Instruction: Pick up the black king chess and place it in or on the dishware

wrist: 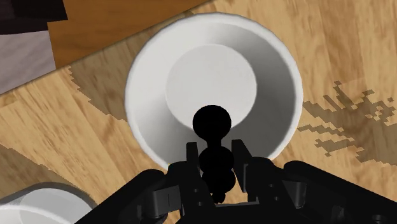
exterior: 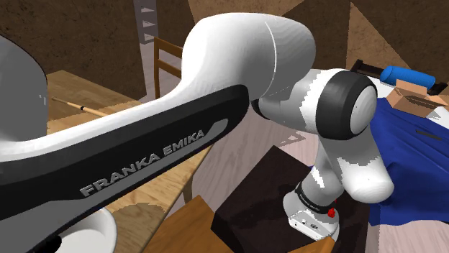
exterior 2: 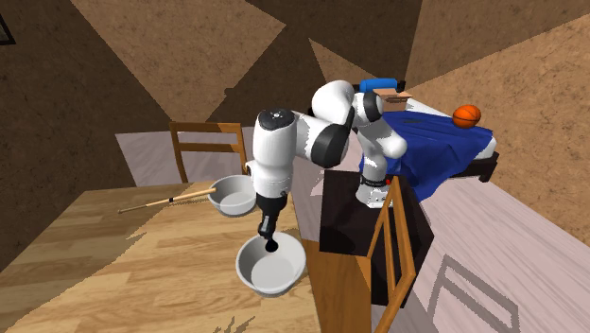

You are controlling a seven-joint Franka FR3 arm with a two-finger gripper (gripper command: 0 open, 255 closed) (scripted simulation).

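Wooden table [exterior 2: 104, 265] takes up the lower left of the second exterior view, with brown walls behind it.

- Left of centre, you see a thin wooden stick [exterior 2: 161, 201] lying flat on the table. One end is close to a grey bowl [exterior 2: 232, 197].
- A wooden chair [exterior 2: 201, 142] stands behind that bowl, at the table's far side.
- Just below centre, a white bowl [exterior 2: 271, 267] sits near the table's edge. The gripper [exterior 2: 270, 236] hangs over it, pointing down.
- Right of the white bowl, a dark stand [exterior 2: 340, 222] carries the arm's base.
- In the upper right, a blue cloth [exterior 2: 444, 147] is draped over furniture, and an orange ball [exterior 2: 466, 114] lies on it.

In the wrist view, note that both fingers [wrist: 192, 159] are clenched on the black king [wrist: 213, 121], clasping its stem from either side. The piece's round head sits over the white bowl's opening, in line with the flat inner floor. You cannot tell from this view whether the piece touches that floor. The grey bowl's rim shows beside the gripper body, well apart from the king.

In the shoulder view, the arm's lettered link crosses the frame from lower left to centre.
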